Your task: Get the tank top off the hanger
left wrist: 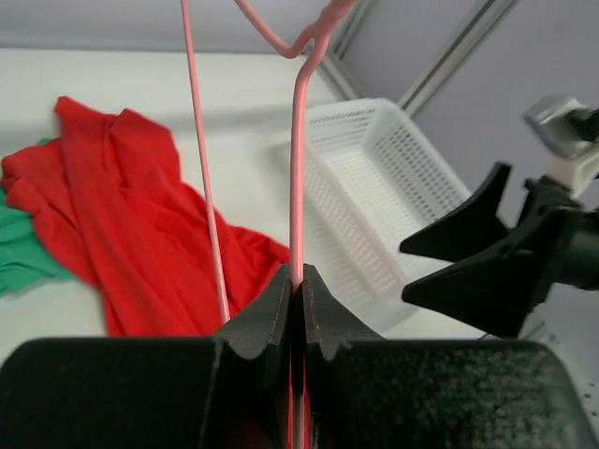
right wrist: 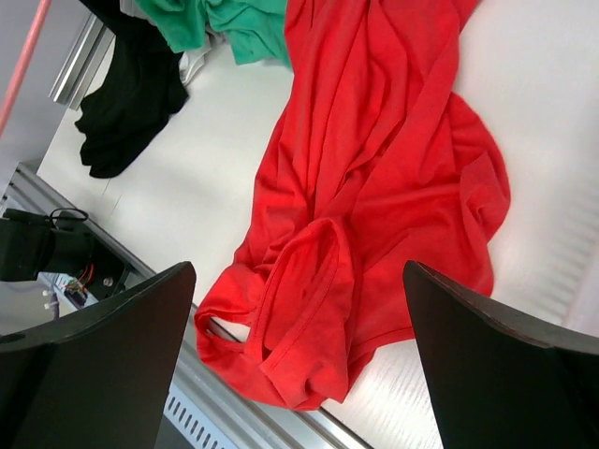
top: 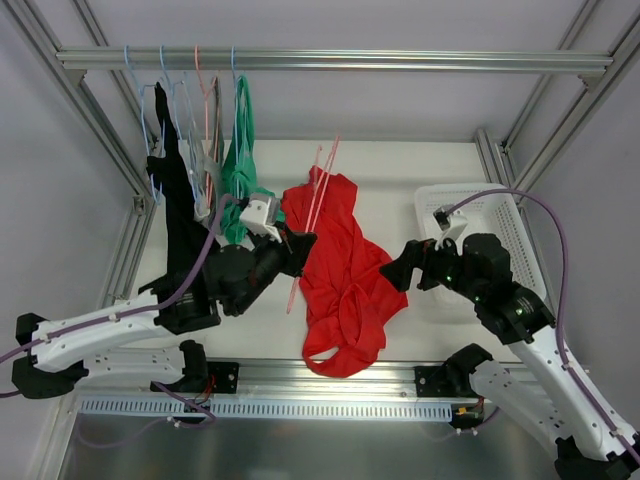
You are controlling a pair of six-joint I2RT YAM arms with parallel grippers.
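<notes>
Table (top: 400,170): white top inside an alu frame; rail (top: 400,60) runs across the far side, w/ several thin hangers (top: 165,80) hooked at its left end.

Red tank top (top: 340,270): biggest item; lies crumpled flat on the table, mid-scene, btwn the two arms; runs from near the green garment down to the near edge, where a strap loop is bunched up; touches the table's front lip in R wrist view.

White mesh basket (top: 505,225): on the table, right of the tank top, partly behind the R arm; nothing seen inside.

Black garment (top: 180,210): hangs from the rail at far left, lower end down at table level; green garment (top: 240,170) hangs just beside it, its bottom pooled on the table touching the tank top's upper left edge.

Pink hanger (left wrist: 299,187): thin wire, tilted, crossing over the tank top's upper left part in top view; both wires look bare in L wrist view, cloth lying on the table behind them.

Left gripper (left wrist: 299,281): clenched tight on one pink hanger wire; fingers meet w/ only the wire btwn them.

Right gripper (right wrist: 295,271): released, fingers spread wide, nothing held; hovers above the tank top's lower right part, near the basket, not touching the cloth.
</notes>
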